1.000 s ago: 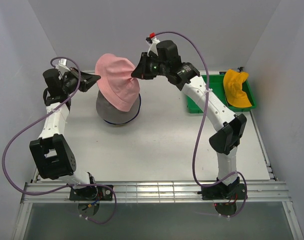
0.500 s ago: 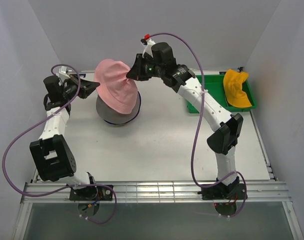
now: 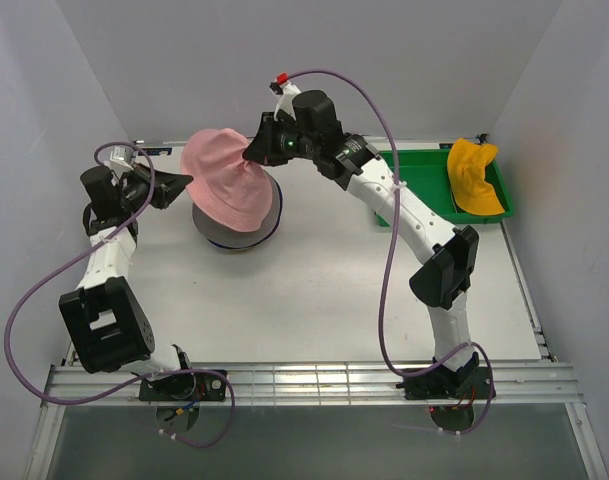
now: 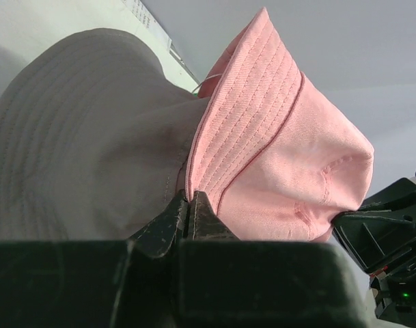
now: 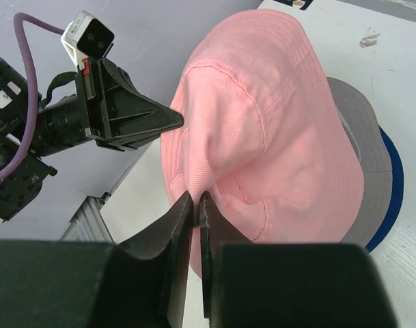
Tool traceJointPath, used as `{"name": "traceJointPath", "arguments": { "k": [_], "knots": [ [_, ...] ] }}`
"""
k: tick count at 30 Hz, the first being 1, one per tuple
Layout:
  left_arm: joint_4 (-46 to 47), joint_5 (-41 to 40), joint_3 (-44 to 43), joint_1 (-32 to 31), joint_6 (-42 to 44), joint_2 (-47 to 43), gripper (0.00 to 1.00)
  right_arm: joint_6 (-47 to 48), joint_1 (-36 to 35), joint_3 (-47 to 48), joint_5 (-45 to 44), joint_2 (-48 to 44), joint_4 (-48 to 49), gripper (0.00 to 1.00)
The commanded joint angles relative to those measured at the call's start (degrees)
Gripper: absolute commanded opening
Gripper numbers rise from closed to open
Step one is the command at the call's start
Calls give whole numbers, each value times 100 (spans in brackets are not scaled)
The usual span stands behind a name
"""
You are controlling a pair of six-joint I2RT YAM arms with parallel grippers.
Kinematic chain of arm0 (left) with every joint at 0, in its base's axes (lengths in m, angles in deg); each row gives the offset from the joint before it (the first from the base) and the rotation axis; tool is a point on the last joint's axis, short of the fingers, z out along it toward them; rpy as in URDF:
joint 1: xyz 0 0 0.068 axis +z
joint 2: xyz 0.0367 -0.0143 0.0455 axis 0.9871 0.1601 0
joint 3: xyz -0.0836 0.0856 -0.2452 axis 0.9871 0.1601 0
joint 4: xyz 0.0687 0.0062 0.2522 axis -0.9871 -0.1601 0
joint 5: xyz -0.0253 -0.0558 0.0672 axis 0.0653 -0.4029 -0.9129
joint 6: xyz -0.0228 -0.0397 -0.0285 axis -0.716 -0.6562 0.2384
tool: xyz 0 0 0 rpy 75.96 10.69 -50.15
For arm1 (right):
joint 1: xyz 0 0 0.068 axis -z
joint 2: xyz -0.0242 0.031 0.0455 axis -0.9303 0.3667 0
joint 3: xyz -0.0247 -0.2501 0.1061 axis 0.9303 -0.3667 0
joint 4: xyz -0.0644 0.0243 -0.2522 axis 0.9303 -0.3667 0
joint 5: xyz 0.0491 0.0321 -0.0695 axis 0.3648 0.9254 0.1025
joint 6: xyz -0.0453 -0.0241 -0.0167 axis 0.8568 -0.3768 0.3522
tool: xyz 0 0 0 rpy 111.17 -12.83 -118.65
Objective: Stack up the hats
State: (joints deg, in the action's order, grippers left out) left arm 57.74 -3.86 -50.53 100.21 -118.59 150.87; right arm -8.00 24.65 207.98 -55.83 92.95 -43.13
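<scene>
Top external: pink hat (image 3: 227, 185) stretched left-right between pincers, over grey hat (image 3: 214, 228), toward far-left corner.
Left pincer (image 3: 187, 181): closed on brim.
Right pincer (image 3: 251, 154): closed on crown fabric.

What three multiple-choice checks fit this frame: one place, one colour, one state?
1. Where is the yellow-orange hat?
A. in the green tray
B. on the stack
C. on the bare table

2. What colour is the hat showing just under the pink hat?
A. blue
B. yellow-orange
C. grey

3. How is the pink hat held?
A. by one gripper only
B. by both grippers, shut on it
C. by none, lying free

Key:
1 A: it lies in the tray at the right of the top view.
2 C: the grey hat shows around the pink one's edge, with the blue hat lower still.
3 B: the left gripper and the right gripper each pinch its fabric.
</scene>
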Motion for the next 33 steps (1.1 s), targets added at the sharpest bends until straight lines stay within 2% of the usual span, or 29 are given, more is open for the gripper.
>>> {"name": "traceJointPath", "arguments": {
  "k": [1,12,18,22,25,33],
  "knots": [
    [121,-67,118,123,66,-318,0,138,-37,82,-122,43,443,13],
    [235,-172,408,255,75,-221,0,296,-108,82,-192,228,602,21],
    [235,-199,478,282,180,-160,0,358,-117,64,-218,201,628,38],
    [235,-190,522,299,242,-133,0,366,-108,82,-244,79,637,53],
    [235,-181,540,308,303,-116,0,349,-99,56,-297,-27,628,58],
    [235,-181,636,343,497,-37,0,-169,243,-716,115,-422,856,60]
  ]
}}
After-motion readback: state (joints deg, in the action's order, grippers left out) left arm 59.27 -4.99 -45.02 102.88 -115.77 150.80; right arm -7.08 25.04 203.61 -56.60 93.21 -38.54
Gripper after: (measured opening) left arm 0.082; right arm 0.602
